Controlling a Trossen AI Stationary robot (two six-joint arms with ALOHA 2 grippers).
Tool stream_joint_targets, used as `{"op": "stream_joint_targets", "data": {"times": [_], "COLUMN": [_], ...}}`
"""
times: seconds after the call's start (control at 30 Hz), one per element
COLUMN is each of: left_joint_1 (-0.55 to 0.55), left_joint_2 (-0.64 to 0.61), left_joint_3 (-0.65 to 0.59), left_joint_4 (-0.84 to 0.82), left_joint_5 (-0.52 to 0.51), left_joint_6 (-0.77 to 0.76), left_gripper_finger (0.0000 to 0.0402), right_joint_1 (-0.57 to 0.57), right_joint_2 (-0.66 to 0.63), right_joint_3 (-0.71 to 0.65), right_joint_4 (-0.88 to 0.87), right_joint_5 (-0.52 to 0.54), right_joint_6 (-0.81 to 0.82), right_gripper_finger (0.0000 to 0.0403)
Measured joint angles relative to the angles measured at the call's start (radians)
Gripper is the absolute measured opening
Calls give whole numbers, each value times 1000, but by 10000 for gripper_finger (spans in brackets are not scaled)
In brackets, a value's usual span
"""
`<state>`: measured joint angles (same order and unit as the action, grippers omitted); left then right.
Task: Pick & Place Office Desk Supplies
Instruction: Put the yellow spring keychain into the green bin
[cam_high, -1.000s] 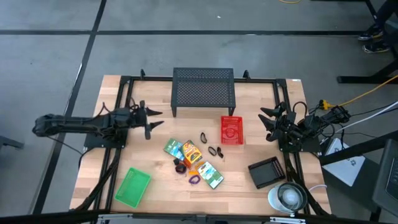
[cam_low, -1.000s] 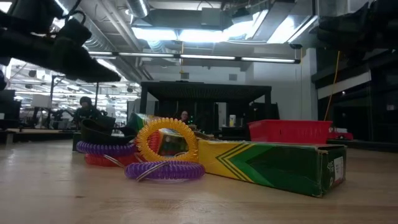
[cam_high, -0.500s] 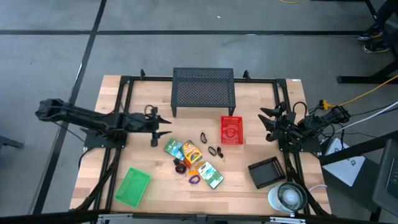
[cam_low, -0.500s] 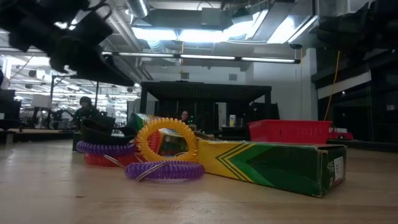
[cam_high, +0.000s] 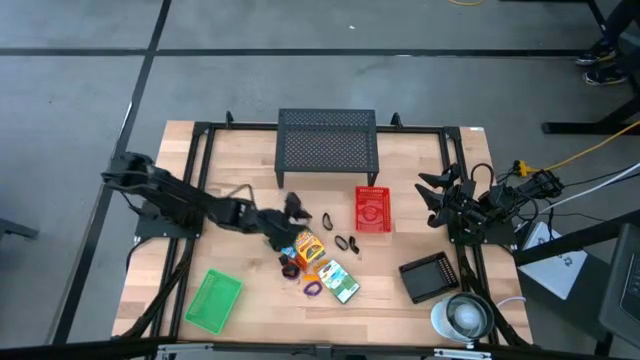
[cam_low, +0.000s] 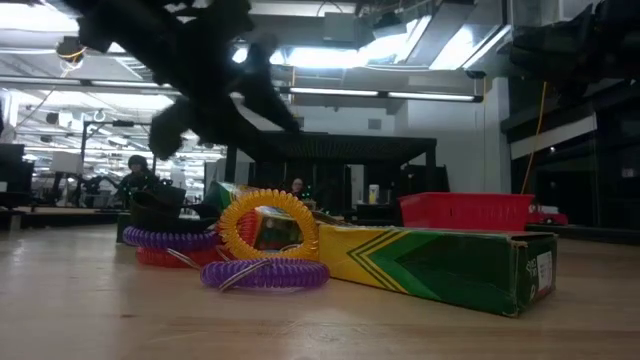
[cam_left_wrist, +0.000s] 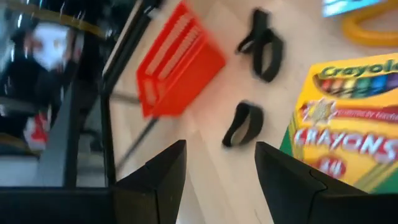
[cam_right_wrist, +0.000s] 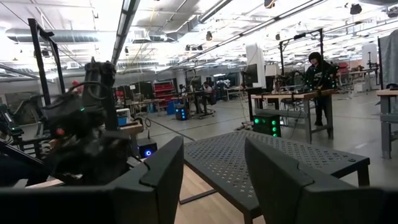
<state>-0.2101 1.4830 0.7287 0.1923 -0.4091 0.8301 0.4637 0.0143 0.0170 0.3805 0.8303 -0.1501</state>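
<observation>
1. Since a second ago, my left gripper (cam_high: 290, 207) has swung from over bare table nearby to the supplies; high view shows it over the packets (cam_high: 308, 246), jaws spread, holding nothing.
2. Low view: it hangs above the yellow loop (cam_low: 268, 225).
3. Left wrist view: a crayon box (cam_left_wrist: 348, 134) lies just beside my fingers (cam_left_wrist: 158, 177), black clips (cam_left_wrist: 244, 123) ahead. This is the approach, I judge; next, descend and close.
4. Right wrist view: my right gripper (cam_right_wrist: 208, 171) waits part-open at the right edge.
</observation>
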Motion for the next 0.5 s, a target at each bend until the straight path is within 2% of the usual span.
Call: {"op": "stream_joint_targets", "data": {"times": [0.27,0.5], "left_joint_1": [-40,-88], "left_joint_2": [231,344], "left_joint_3": [174,253], "left_joint_4": [22,1], "left_joint_5": [12,-1], "left_joint_6": [275,473], "left_gripper_finger": [189,185], "right_joint_1": [0,1], "right_joint_2": [0,0], "right_joint_3": [0,0], "right_joint_4": [-1,-10], "right_joint_5": [0,0], "right_joint_6": [3,8], "right_gripper_finger": [172,172]}}
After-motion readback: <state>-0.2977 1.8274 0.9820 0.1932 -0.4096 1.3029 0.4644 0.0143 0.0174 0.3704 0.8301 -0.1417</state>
